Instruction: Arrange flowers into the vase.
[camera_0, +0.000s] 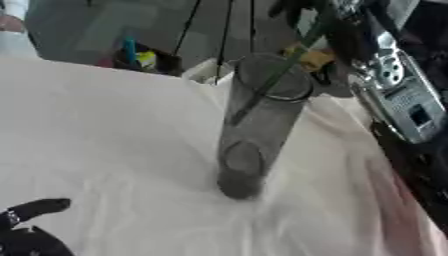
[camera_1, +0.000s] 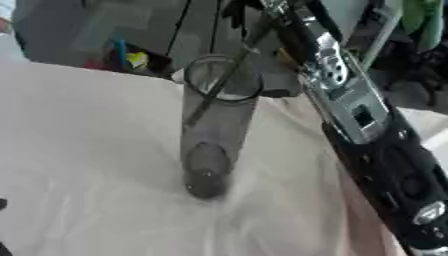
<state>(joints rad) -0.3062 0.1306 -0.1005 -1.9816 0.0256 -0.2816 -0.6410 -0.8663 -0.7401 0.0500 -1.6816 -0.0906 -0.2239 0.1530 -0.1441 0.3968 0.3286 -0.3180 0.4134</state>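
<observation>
A tall clear glass vase (camera_0: 258, 125) stands upright on the white cloth near the middle of the table. A thin green flower stem (camera_0: 271, 80) slants down into its mouth from the upper right, and its lower end hangs partway down inside the glass. My right hand (camera_1: 254, 9) is at the top edge above the vase, curled on the stem's upper part; the bloom is hidden. The silver and black right arm (camera_1: 337, 80) runs down the right side. My left hand (camera_0: 31, 220) rests open at the lower left corner.
White cloth (camera_0: 105, 140) covers the table. Past the far edge are a dark bin with blue and yellow items (camera_0: 140, 57), a small white box (camera_0: 206, 70) and a yellow object (camera_0: 313, 57) behind the vase rim. The right arm fills the table's right side.
</observation>
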